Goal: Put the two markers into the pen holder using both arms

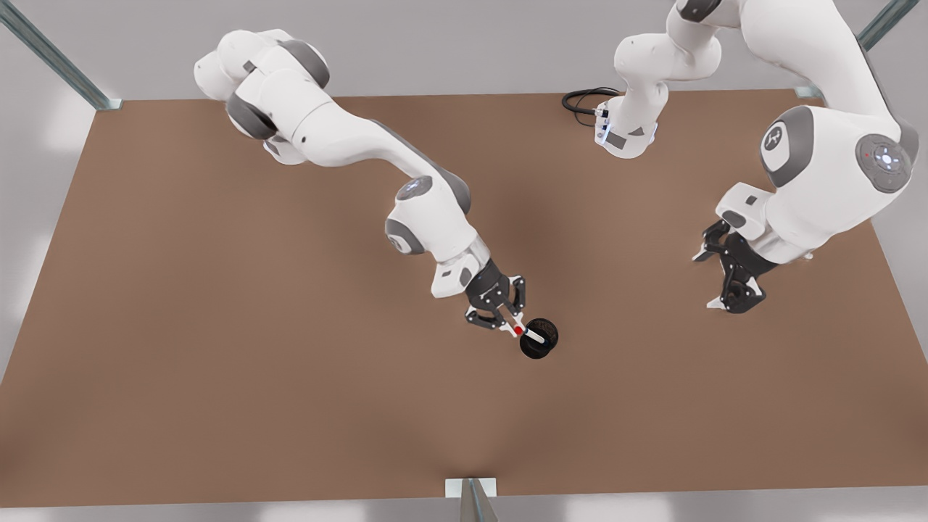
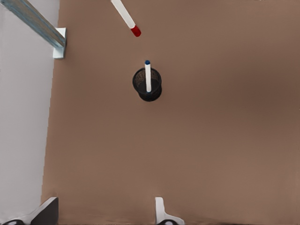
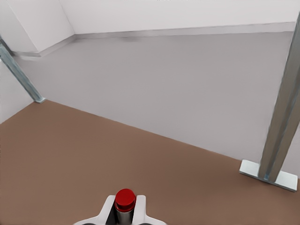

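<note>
Front view: right gripper (image 1: 507, 319), on the arm at the front view's left, is clamped on the red marker (image 1: 523, 332), right beside the pen holder (image 1: 539, 338) mid-table (image 1: 217, 348). Left gripper (image 1: 728, 290) hangs above the table at the front view's right, well apart from the holder; can't tell finger state here.

Left wrist view: blue marker (image 2: 148, 77) stands in the pen holder (image 2: 147, 84). Red marker (image 2: 126, 18) hangs tilted, near the holder, not in it. Left fingertips (image 2: 161, 213) spread apart, nothing between.

Right wrist view: red marker cap (image 3: 125, 200) pinched between the fingers (image 3: 140, 208).
</note>
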Robot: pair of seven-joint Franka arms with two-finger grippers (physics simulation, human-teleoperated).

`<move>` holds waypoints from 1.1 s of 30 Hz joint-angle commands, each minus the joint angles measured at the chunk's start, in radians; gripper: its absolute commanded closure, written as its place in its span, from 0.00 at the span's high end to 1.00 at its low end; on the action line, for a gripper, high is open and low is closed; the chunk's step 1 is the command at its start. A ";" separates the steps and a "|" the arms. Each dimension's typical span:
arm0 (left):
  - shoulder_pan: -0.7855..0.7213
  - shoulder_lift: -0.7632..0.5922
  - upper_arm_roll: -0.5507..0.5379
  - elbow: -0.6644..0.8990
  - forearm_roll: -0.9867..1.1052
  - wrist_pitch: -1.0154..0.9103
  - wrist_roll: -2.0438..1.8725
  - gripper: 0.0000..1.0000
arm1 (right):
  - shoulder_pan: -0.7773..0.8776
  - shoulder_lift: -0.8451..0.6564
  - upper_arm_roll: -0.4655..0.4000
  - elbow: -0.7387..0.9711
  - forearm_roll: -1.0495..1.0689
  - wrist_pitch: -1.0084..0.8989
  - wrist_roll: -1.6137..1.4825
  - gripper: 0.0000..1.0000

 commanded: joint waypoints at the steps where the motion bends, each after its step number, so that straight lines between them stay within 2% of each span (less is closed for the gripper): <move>1: -0.069 -0.039 0.080 -0.034 0.046 -0.101 -1.538 1.00 | 0.031 0.028 -0.029 0.029 -0.007 0.093 0.250 0.21; 3: -0.072 -0.090 0.090 -0.138 0.042 0.013 -1.601 1.00 | 0.094 0.085 -0.085 0.115 -0.007 0.093 0.286 0.21; 4: -0.070 -0.076 0.089 -0.132 0.040 0.005 -1.601 1.00 | 0.132 0.103 -0.128 0.144 -0.005 0.093 0.312 0.21; 7: -0.069 -0.051 0.089 -0.123 0.045 0.012 -1.600 1.00 | 0.167 0.136 -0.167 0.167 -0.005 0.115 0.345 0.21; 19: -0.059 -0.002 0.089 -0.117 0.045 0.039 -1.595 1.00 | 0.210 0.221 -0.262 0.165 -0.005 0.228 0.349 0.21; 27: -0.056 0.016 0.092 -0.117 0.043 0.051 -1.595 1.00 | 0.224 0.252 -0.279 0.155 -0.005 0.276 0.348 0.21; 29: -0.049 0.018 0.092 -0.117 0.042 0.053 -1.595 1.00 | 0.226 0.251 -0.280 0.155 -0.002 0.273 0.355 0.98; 33: -0.044 0.019 0.092 -0.117 0.042 0.053 -1.595 1.00 | 0.224 0.248 -0.280 0.155 -0.002 0.271 0.355 1.00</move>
